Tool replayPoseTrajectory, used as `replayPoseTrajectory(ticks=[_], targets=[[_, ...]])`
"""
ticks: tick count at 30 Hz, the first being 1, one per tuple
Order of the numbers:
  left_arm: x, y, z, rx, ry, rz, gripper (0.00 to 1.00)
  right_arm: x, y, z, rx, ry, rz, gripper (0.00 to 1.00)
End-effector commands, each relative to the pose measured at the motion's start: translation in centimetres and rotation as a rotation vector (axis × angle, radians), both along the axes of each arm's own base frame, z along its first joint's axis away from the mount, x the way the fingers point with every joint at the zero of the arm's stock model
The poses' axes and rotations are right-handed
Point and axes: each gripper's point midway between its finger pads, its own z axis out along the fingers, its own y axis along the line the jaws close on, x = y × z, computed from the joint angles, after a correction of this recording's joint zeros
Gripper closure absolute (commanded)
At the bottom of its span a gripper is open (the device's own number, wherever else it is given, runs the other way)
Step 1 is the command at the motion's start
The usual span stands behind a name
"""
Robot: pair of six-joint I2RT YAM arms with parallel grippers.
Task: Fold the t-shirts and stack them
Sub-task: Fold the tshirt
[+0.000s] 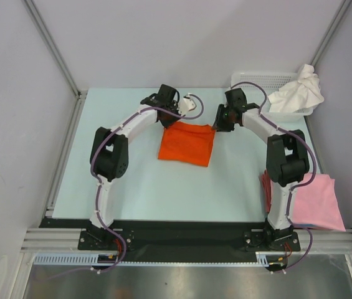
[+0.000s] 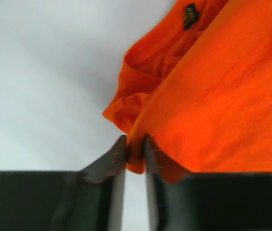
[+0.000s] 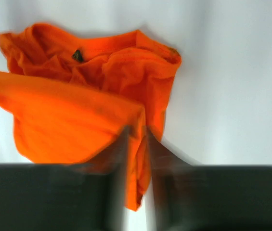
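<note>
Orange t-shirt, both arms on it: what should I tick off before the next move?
1. Left gripper has cloth between its fingers: ok, it pinches an edge of the orange t-shirt.
2. Right gripper has cloth between its fingers: ok, same shirt.
3. Fold is neat: not ok, the collar end is bunched in both wrist views.
4. Pink t-shirts lie as a flat stack by the right arm's base: ok.
5. White t-shirt folded: not ok, it is crumpled over the basket.
6. Grip firmness: cannot tell.
</note>
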Motion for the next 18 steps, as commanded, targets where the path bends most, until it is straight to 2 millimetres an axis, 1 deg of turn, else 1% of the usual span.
replayPoseTrajectory(ticks=[1, 2, 3, 4, 5, 6, 7, 8, 9, 10, 11, 12, 13, 14, 15, 16, 17, 18], targets=[[3.7, 1.0, 1.2, 0.006, -0.114, 0.096, 0.71, 2.7, -2.1, -0.3, -0.053, -0.051, -0.09, 0.63], [4.1, 0.9, 1.3, 0.001, -0.127, 0.106, 0.57, 3.4, -2.0, -0.1, -0.053, -0.077, -0.096, 0.58], [4.9, 0.6, 1.7, -0.019, -0.156, 0.118, 0.51, 3.7, -2.1, -0.5, -0.06, -0.074, -0.103, 0.54], [5.9, 1.1, 2.1, -0.003, -0.192, 0.164, 0.46, 4.2, -2.1, -0.1, -0.061, -0.087, -0.108, 0.5], [6.5, 1.4, 2.5, -0.001, -0.217, 0.191, 0.42, 4.4, -1.9, 0.4, -0.055, -0.097, -0.105, 0.5], [7.2, 1.6, 3.3, -0.01, -0.248, 0.216, 0.36, 4.6, -1.8, 1.6, -0.048, -0.119, -0.099, 0.5], [7.6, 1.8, 4.5, -0.033, -0.268, 0.255, 0.35, 4.3, -1.5, 2.2, -0.048, -0.133, -0.086, 0.49], [7.7, 2.4, 5.2, -0.053, -0.268, 0.278, 0.34, 4.1, -1.4, 2.7, -0.052, -0.148, -0.08, 0.49], [7.6, 2.6, 5.4, -0.073, -0.256, 0.29, 0.33, 3.3, -1.5, 2.1, -0.073, -0.14, -0.06, 0.49], [6.9, 2.5, 5.9, -0.132, -0.23, 0.302, 0.33, 2.8, -1.5, 3.1, -0.07, -0.164, -0.049, 0.48], [6.7, 3.2, 5.9, -0.159, -0.213, 0.32, 0.33, 2.3, -1.2, 2.8, -0.067, -0.167, -0.035, 0.48], [6.5, 3.4, 6.0, -0.183, -0.208, 0.33, 0.32, 1.7, -1.0, 2.5, -0.062, -0.158, -0.027, 0.47], [5.4, 3.0, 4.7, -0.222, -0.147, 0.324, 0.33, 0.5, -0.7, 1.2, -0.04, -0.117, -0.019, 0.45], [5.0, 3.1, 4.8, -0.242, -0.132, 0.325, 0.33, 0.2, -0.6, 0.8, -0.03, -0.099, -0.02, 0.43], [3.8, 3.2, 3.5, -0.241, -0.08, 0.339, 0.33, -0.4, -0.6, 0.2, -0.028, -0.067, -0.024, 0.39], [3.1, 3.1, 2.9, -0.245, -0.049, 0.345, 0.33, -1.1, -0.5, -0.6, -0.016, -0.035, -0.028, 0.33], [2.1, 2.9, 2.7, -0.262, -0.006, 0.341, 0.33, -1.3, -0.4, -0.9, -0.003, -0.029, -0.028, 0.3], [1.0, 2.8, 1.5, -0.271, 0.044, 0.361, 0.33, -1.6, -0.1, -1.3, 0.016, -0.018, -0.025, 0.22]])
